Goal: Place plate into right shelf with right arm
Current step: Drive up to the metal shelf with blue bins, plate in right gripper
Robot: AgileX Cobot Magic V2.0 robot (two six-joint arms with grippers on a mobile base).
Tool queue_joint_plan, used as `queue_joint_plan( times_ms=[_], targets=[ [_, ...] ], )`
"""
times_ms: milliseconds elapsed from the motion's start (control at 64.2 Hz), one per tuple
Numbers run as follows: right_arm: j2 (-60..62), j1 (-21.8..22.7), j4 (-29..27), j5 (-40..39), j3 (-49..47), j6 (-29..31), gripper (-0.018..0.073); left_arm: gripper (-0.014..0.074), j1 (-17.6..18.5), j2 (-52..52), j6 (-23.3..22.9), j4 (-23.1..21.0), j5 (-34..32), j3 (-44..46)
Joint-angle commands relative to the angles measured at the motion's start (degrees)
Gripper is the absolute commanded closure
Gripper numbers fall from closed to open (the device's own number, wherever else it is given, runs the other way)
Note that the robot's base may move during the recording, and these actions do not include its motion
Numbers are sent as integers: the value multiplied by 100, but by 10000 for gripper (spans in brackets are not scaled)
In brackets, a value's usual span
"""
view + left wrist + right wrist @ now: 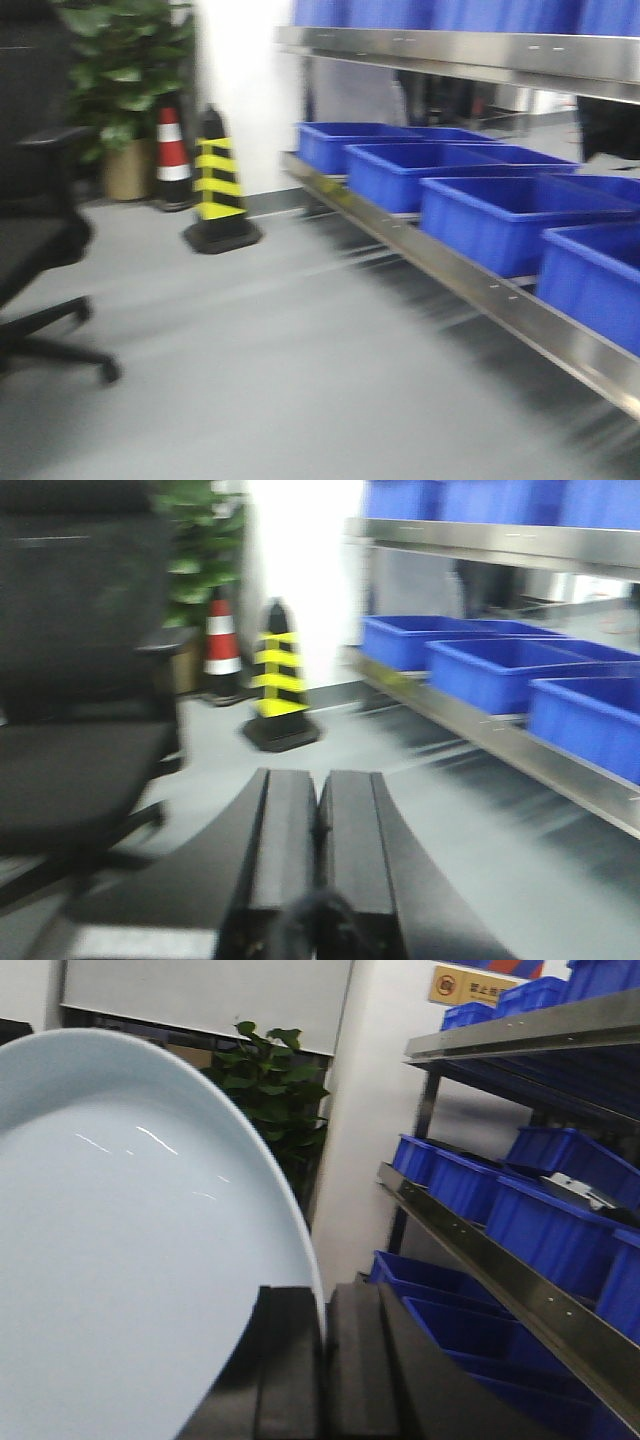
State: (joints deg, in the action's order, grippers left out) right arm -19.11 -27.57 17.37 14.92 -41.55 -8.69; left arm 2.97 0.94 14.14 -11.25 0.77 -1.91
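While the right gripper [322,1305] pinches the plate [130,1260] by its rim, that glossy white disc fills the left half of the right wrist view, its face turned to the camera and streaked with light. The plate is up in the air, beside the shelf [500,1260], which runs along the right with its steel ledges and rows of blue bins [545,1225].

Over on the left wrist view, the left gripper [318,790] has its two black fingers pressed together with nothing between them. It points across the grey floor [450,810] toward a yellow-and-black cone [280,685]. A red-and-white cone [222,640] stands just behind that one, next to a potted plant [125,60]. A black office chair [40,220] sits at the left. The front view is smeared with blur.
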Motion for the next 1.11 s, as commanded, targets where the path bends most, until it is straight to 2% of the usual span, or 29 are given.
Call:
queue_joint_plan(
  times_ms=[0, 1090],
  targets=[
    [-64, -4, 102, -500, -178, 20, 506, 643, -7, 67, -14, -12, -509, -54],
    [-64, -4, 102, -506, -178, 20, 506, 643, 5, 67, -14, -12, -509, -54]
  ],
)
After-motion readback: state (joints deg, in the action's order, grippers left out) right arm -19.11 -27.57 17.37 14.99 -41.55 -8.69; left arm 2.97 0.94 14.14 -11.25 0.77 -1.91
